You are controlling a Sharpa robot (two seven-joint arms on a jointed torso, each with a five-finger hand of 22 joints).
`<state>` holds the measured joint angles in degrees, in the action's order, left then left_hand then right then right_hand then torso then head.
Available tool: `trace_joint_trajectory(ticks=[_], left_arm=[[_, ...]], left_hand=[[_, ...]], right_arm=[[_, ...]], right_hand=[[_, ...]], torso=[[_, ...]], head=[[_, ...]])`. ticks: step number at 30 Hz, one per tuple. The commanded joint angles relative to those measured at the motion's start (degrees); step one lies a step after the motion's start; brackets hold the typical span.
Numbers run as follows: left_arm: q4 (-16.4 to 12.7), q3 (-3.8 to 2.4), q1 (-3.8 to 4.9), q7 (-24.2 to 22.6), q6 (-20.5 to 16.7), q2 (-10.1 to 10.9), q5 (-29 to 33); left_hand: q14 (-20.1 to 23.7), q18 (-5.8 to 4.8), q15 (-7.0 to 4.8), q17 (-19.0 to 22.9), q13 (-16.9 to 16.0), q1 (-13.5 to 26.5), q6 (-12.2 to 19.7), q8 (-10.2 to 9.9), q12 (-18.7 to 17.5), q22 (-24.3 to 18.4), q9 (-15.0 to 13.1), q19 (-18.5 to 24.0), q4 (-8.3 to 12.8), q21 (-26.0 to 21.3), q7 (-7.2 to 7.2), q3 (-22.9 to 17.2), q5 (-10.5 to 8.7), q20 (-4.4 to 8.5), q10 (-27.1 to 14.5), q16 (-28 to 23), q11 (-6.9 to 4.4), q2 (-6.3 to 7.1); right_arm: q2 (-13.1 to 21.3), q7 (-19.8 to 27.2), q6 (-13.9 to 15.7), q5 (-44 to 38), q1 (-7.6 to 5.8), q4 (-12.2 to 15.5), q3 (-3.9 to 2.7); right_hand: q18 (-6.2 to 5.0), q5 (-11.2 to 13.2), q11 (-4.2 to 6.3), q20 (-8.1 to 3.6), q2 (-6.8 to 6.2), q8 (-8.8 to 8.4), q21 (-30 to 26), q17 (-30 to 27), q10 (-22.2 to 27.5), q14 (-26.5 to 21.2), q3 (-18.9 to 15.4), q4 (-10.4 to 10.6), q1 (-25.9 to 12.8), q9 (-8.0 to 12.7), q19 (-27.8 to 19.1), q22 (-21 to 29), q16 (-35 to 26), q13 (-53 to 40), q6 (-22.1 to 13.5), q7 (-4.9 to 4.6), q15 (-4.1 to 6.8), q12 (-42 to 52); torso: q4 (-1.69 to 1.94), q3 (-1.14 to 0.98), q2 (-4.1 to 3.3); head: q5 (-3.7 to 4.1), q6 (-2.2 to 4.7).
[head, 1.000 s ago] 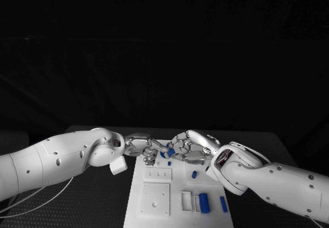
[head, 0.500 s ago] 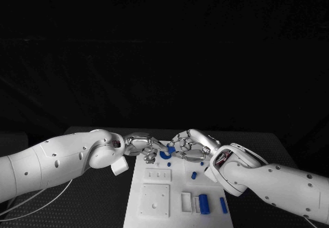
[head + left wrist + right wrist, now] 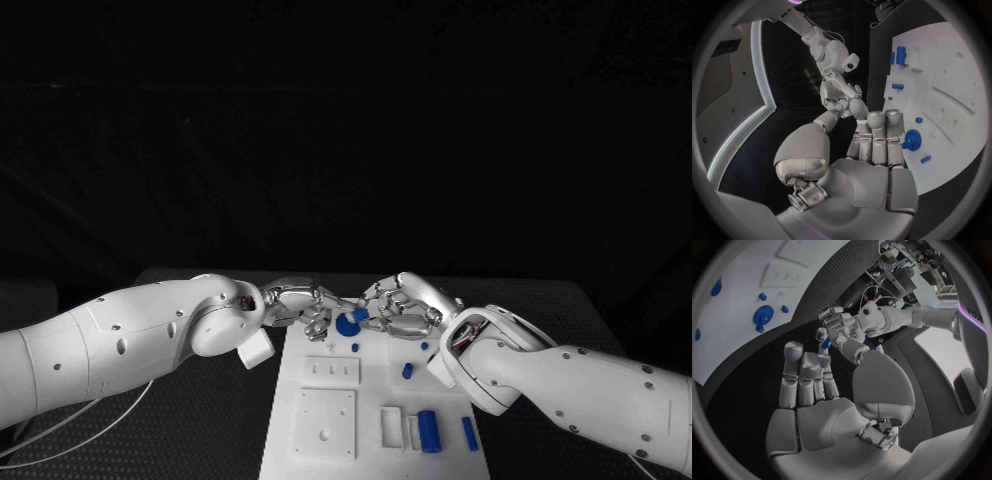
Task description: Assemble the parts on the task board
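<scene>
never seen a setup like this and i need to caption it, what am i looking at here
It is a robot with two white arms, each ending in a silver many-fingered hand. The wide picture comes from a camera on its head, looking down at a black table. The two round pictures come from fisheye cameras at the wrists, each looking past its own hand.

On the table lies a white task board carrying small blue parts: a round blue disc at the far end and some blue cylinders near the robot.

The left hand and right hand meet over the far end, by the disc. The right hand seems to hold a small blue piece. The piece shows close to the left hand's fingertips, but I cannot tell whether that hand holds it too.
</scene>
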<state>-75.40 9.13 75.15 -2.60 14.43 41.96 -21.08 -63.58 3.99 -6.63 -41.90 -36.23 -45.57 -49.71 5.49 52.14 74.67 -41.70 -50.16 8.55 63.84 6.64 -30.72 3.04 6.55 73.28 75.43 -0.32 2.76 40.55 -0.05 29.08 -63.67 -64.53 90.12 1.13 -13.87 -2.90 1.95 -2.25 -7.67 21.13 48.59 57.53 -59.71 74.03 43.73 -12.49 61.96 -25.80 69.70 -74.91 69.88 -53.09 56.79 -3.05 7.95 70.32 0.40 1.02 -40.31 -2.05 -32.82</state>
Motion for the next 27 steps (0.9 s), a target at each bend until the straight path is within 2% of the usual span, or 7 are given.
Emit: trace_joint_trajectory(ticks=[1, 7, 27], left_arm=[[-0.38, -0.01, 0.05, -0.11, -0.71, -0.16, 1.14], [-0.38, -0.01, 0.05, -0.32, -0.3, -0.24, 1.23], [-0.38, 0.0, 0.05, -1.09, -1.69, -0.52, 2.38]], left_hand=[[-0.11, 1.04, 0.28, 0.05, 0.06, -0.03, -0.05, 0.04, 0.43, 0.04, 0.09, 0.31, -0.44, -0.27, -0.09, 0.03, -0.22, 5.28, 0.06, -0.22, 0.18, 0.35], [-0.09, 1.17, 0.13, 0.01, 0.07, -0.44, -0.87, 0.52, 0.52, 0.09, 0.21, 0.35, -0.68, -0.24, -0.27, 0.06, -0.23, 5.29, 0.06, -0.14, 0.0, 0.19], [-0.26, 1.21, -0.58, -0.11, 0.18, -2.37, -3.41, 1.97, 0.76, 0.31, 0.84, 0.37, -0.38, 0.05, -1.08, 0.53, -0.19, 5.45, 0.41, 0.18, -0.77, -2.32]], right_arm=[[-0.24, 0.13, 1.04, 0.8, 0.06, -0.24, -0.01], [-0.35, 0.15, 1.24, 0.77, 0.08, -0.39, -0.02], [-0.83, -0.06, 0.53, 0.76, 0.22, -0.28, -0.02]], right_hand=[[-1.13, -0.19, 0.06, -0.24, 0.42, 0.97, 0.23, -0.06, -0.28, 0.3, 0.28, -0.29, -0.45, -2.21, 0.34, -0.92, -0.29, 0.08, 4.27, -1.27, 0.19, -0.26], [-1.13, -0.19, 0.06, -0.25, 0.46, 0.96, 0.22, -0.07, -0.32, 0.34, 0.37, -0.43, -0.55, -2.23, 0.37, -0.92, -0.32, 0.08, 4.3, -1.27, 0.19, -0.3], [-1.13, -0.2, 0.07, -0.25, 0.54, 0.91, 0.19, -0.08, -0.4, 0.41, 0.55, -0.73, -0.83, -2.27, 0.43, -0.9, -0.4, 0.06, 4.35, -1.27, 0.2, -0.37]], torso=[[0.09, -0.02, 0.0], [0.05, -0.02, 0.0], [0.01, -0.04, 0.0]], head=[[0.03, -0.01], [-0.03, 0.03], [-0.08, 0.01]])
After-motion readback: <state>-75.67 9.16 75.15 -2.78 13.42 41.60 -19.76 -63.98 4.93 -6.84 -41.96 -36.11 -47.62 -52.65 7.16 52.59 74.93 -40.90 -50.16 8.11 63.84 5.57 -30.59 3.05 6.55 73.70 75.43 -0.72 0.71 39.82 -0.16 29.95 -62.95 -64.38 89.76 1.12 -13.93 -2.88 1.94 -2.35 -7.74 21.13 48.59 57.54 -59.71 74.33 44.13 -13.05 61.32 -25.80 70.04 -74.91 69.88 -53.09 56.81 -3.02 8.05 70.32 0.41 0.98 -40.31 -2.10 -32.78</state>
